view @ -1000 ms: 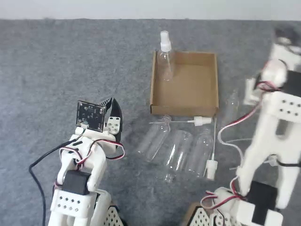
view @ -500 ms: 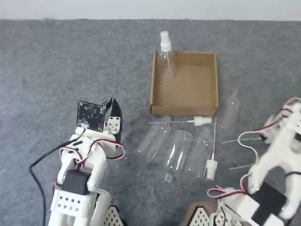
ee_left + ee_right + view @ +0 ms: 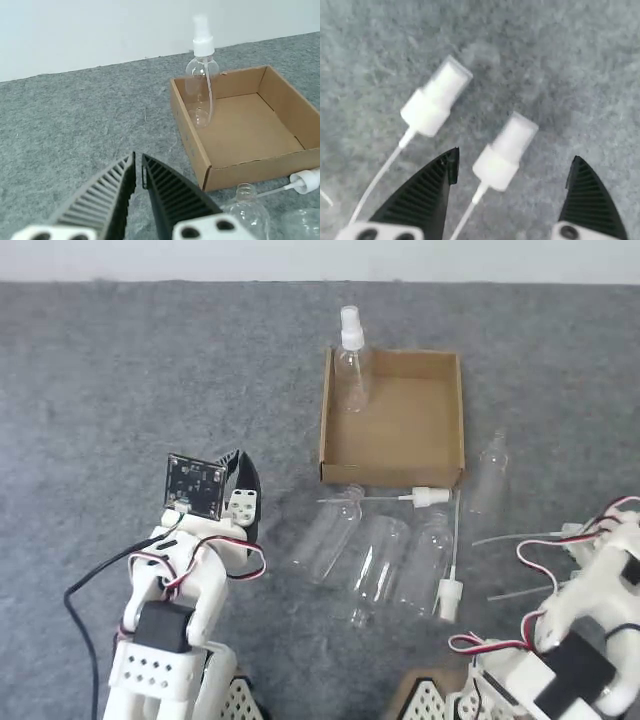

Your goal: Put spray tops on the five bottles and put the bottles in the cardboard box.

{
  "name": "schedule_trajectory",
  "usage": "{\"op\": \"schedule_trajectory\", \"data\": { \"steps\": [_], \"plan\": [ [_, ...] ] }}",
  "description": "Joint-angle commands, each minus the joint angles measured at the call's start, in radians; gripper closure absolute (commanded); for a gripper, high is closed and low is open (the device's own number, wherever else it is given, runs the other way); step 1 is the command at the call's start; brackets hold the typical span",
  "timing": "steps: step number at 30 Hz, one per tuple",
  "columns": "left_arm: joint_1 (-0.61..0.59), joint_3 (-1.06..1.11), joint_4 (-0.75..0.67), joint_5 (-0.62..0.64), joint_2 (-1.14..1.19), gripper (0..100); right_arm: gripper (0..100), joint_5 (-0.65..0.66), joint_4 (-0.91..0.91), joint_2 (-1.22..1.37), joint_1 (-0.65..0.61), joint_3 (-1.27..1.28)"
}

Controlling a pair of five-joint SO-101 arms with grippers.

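A cardboard box [image 3: 395, 430] lies mid-table with one capped bottle [image 3: 351, 365] standing in its far left corner, also seen from the left wrist [image 3: 201, 75]. Three uncapped bottles [image 3: 375, 555] lie in front of the box, and another [image 3: 490, 472] lies to its right. Two loose spray tops [image 3: 432, 497] [image 3: 449, 595] rest among them. My left gripper [image 3: 138, 170] is shut, empty, left of the box [image 3: 240, 127]. My right gripper [image 3: 512, 167] is open, low over two more spray tops [image 3: 434, 105] [image 3: 505, 150], one between its fingers.
Grey felt covers the table [image 3: 150, 370]. The left arm [image 3: 190, 560] stands at the front left, the right arm [image 3: 590, 630] at the front right corner. Thin dip tubes [image 3: 505, 537] lie on the felt near the right arm.
The right arm has swung down from beside the box to the front right of the table, lowering over the spray tops. The left arm has not moved.
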Motion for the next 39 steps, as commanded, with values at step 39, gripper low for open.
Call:
{"op": "schedule_trajectory", "data": {
  "steps": [39],
  "plan": [
    [-0.115,-0.188,0.146,-0.006,0.009,99,99.2,0.167,0.292,-0.231,-0.113,-0.270]
  ]
}}
